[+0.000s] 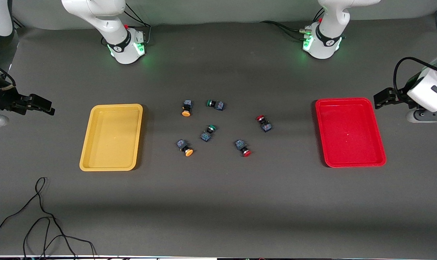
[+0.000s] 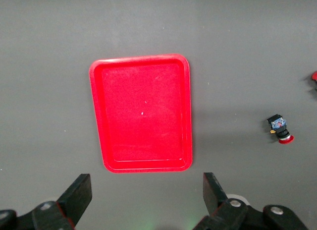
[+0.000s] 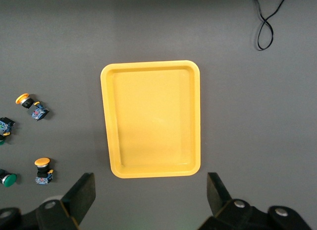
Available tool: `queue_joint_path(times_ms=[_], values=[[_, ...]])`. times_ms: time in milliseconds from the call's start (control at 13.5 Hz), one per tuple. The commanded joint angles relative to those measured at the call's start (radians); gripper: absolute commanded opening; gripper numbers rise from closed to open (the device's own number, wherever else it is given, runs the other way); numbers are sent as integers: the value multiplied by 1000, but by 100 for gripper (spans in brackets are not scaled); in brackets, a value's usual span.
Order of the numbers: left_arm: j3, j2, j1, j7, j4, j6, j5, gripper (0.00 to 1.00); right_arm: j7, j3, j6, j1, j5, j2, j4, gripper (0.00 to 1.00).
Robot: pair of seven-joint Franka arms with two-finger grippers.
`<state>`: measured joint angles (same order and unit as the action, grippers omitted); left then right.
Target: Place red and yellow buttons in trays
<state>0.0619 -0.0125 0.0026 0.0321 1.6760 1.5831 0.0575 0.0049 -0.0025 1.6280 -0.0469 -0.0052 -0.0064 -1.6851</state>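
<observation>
Front view: both grippers' fingers apart, left gripper (image 2: 143, 198) above red tray (image 2: 97, 111), right gripper (image 3: 151, 200) above yellow tray (image 3: 105, 116).

The left gripper (image 2: 143, 198) hangs with its fingers (image 2: 77, 195) spread wide above the gray table (image 2: 247, 51), an empty red tray (image 2: 141, 113) directly ahead and one red-capped button (image 2: 280, 129) lying off to one side.

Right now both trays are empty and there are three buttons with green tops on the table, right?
Almost. Both the yellow tray and the red tray are empty, but the front view shows only two green-topped buttons, not three. The other four are two orange-yellow ones and two red ones, all lying between the trays.
</observation>
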Motion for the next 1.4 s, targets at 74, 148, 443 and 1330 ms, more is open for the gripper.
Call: queue_joint_path(times_ms=[74,148,443,1330], values=[[4,-4,-45,103,54,17,-4,100,4,-1,-17,38,4,9,5,100],[4,-13,-67,112,59,20,-4,100,7,1,-16,48,7,0,-17,100],[4,-32,-190,256,178,151,-1,100,214,1,27,166,86,-39,-125,100],[84,-470,-412,819,254,610,-108,90,1015,2,466,829,-13,-165,-557,100]])
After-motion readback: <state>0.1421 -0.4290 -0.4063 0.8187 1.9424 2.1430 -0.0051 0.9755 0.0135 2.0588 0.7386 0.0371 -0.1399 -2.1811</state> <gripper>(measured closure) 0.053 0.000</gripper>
